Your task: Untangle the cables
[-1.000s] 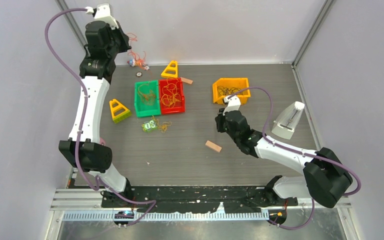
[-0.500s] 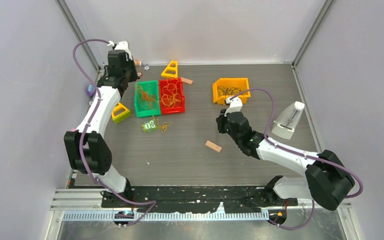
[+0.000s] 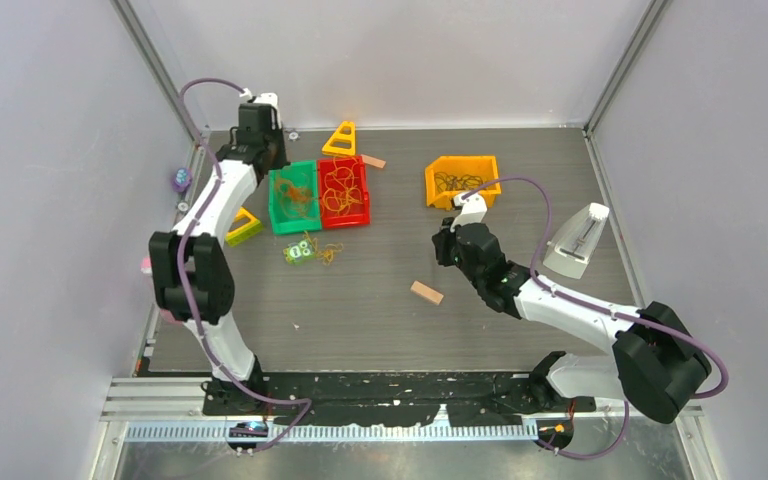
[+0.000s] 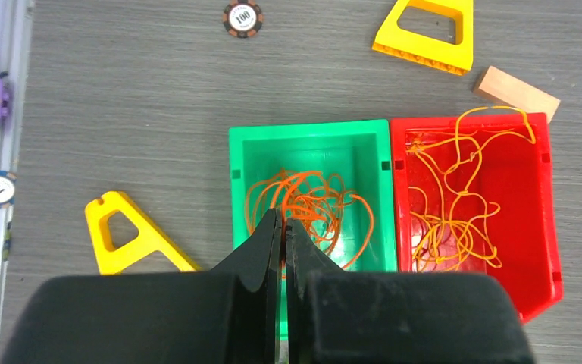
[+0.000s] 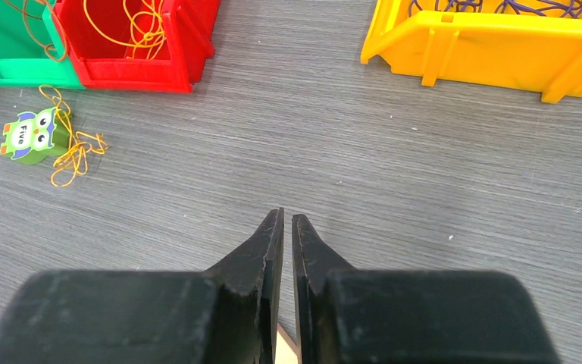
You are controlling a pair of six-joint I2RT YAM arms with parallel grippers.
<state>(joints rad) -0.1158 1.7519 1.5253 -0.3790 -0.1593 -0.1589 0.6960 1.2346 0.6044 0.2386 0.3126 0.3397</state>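
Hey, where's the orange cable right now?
In the left wrist view, the orange cable lies bunched inside the green bin, which sits against the red bin on its right, toward the table's far left side.

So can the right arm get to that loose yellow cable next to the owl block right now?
Probably yes. The yellow cable beside the owl block lies flat on the table, nothing standing between it and the right end effector. The jaws are shut, so they would have to open first.
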